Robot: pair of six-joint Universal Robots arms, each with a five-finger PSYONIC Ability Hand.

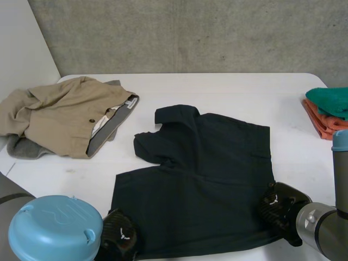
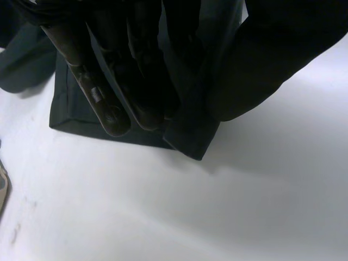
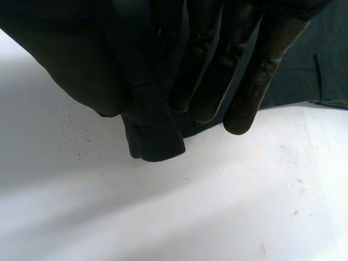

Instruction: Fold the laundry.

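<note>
A dark navy pair of shorts (image 1: 201, 179) lies spread on the white table (image 1: 239, 92), part of it folded over toward the far left. My left hand (image 1: 119, 236) is at the shorts' near left corner. In the left wrist view its fingers (image 2: 109, 81) and thumb pinch the hem corner (image 2: 190, 130), lifted a little off the table. My right hand (image 1: 280, 209) is at the near right corner. In the right wrist view its fingers (image 3: 228, 81) and thumb pinch a fold of that corner (image 3: 155, 136).
A rumpled tan garment (image 1: 60, 117) lies at the far left on a grey cloth (image 1: 24, 148). At the right edge sit a folded teal cloth (image 1: 329, 100) and an orange one (image 1: 323, 126).
</note>
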